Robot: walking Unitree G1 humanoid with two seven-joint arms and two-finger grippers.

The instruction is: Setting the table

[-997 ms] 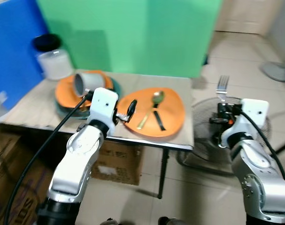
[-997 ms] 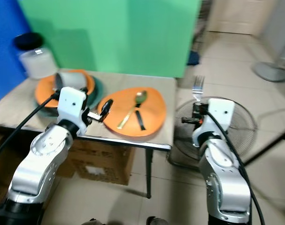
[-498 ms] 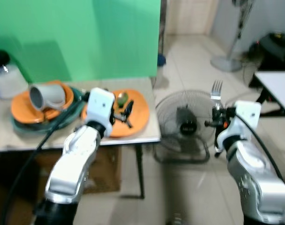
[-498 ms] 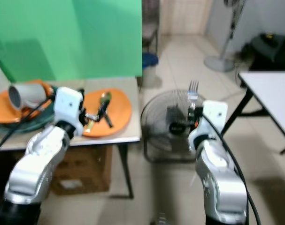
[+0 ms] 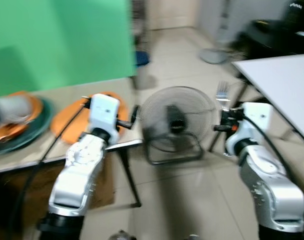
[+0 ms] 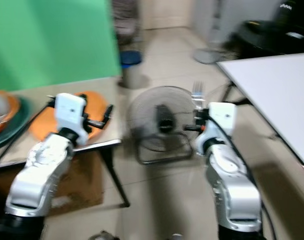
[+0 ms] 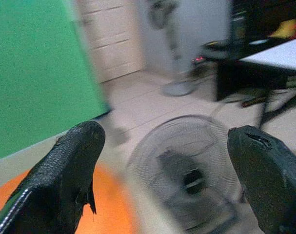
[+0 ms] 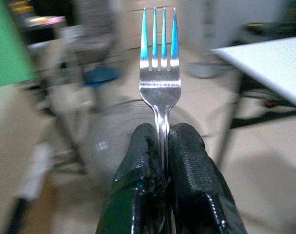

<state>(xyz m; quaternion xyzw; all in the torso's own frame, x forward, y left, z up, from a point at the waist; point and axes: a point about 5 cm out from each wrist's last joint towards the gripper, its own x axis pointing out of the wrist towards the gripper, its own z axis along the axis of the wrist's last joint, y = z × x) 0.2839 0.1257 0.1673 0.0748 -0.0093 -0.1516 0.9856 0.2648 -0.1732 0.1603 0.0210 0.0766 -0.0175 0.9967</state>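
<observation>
No text, label, brand, number or sign can be read in these pictures. The views are blurred, and no surface carries letters that can be made out.

Both silver arms are raised in front of the robot, elbows bent, wrists level. The left gripper (image 5: pixel 134 113) points forward, its two black fingers (image 7: pixel 65 170) spread wide apart with nothing between them. The right gripper (image 8: pixel 163 146) has its fingers pressed together, pinching the handle of a fork (image 8: pixel 160 63) that stands upright above the fingertips, tines up.
</observation>
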